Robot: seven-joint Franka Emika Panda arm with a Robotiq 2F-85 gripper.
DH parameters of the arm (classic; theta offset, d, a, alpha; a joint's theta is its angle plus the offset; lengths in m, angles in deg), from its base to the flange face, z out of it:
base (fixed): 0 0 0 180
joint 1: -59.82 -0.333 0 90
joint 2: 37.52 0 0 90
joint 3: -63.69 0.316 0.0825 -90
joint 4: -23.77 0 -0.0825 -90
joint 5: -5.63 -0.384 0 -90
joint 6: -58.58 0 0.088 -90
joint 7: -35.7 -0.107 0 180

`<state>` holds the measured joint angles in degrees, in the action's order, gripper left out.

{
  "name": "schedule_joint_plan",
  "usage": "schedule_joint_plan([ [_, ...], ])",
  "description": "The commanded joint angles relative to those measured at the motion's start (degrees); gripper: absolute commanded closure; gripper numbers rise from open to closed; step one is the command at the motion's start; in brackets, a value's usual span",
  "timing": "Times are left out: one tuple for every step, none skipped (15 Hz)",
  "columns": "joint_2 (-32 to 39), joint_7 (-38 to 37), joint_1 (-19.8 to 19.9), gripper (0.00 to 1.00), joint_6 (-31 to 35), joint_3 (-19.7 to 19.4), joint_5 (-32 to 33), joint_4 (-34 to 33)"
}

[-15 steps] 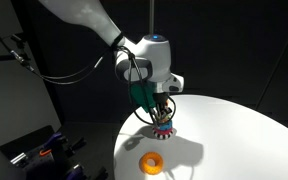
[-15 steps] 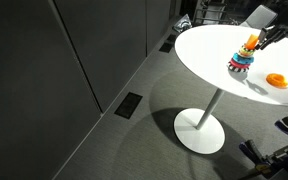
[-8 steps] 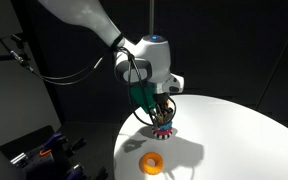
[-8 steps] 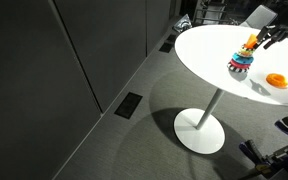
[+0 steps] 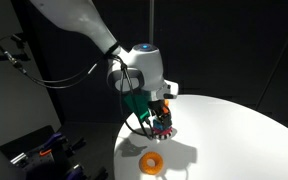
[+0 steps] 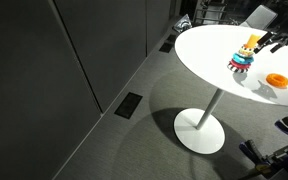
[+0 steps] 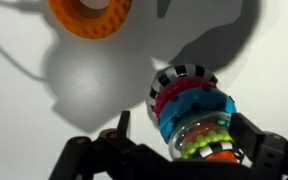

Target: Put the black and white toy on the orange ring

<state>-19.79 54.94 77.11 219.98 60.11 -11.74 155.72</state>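
The orange ring [image 5: 152,160] [image 6: 276,80] lies flat on the round white table [image 5: 244,130], apart from the ringed stack [image 5: 162,126] [image 6: 241,62]. In the wrist view the orange ring [image 7: 89,12] is at the top edge. Lower right is the stack [image 7: 189,105]: a checked base, a red ring, a blue ring, a clear beaded ring. On its upper end, by an orange peg, sits a black and white toy [image 7: 216,150], a narrow checked piece. My gripper [image 7: 184,130] [image 5: 162,118] is open, its fingers [image 7: 246,135] near the stack's top, not clamped on it.
The table stands on one pedestal with a round foot [image 6: 199,130]; its near edge [image 5: 119,150] is close to the ring. Dark panels surround the scene. Equipment [image 5: 44,145] stands on the floor beside the table, and a floor vent [image 6: 129,105] is nearby.
The jaws have gone from partly open to fully open at the top of the stack. The wrist has shifted and tilted slightly. The stack and the orange ring stay in place.
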Motion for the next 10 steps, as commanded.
schedule_joint_plan([
  [-1.02,1.83,1.85,0.0,3.13,2.14,-0.61,2.07],
  [-0.9,1.65,1.97,0.0,3.64,2.46,-0.47,2.08],
  [-0.68,2.21,1.35,0.0,4.06,2.1,-1.24,1.98],
  [-0.58,2.1,1.37,0.0,4.53,2.31,-1.16,1.91],
  [-0.49,2.05,1.37,0.0,4.99,2.44,-1.11,1.85],
  [-0.4,2.05,1.39,0.0,5.35,2.6,-1.09,1.73],
  [-0.26,1.99,1.35,0.0,5.85,2.69,-0.99,1.63],
  [-0.1,1.94,1.31,0.0,6.34,2.77,-0.89,1.52],
  [0.02,1.83,1.29,0.0,6.77,2.85,-0.83,1.42],
  [0.19,1.7,1.26,0.0,7.11,2.92,-0.76,1.28],
])
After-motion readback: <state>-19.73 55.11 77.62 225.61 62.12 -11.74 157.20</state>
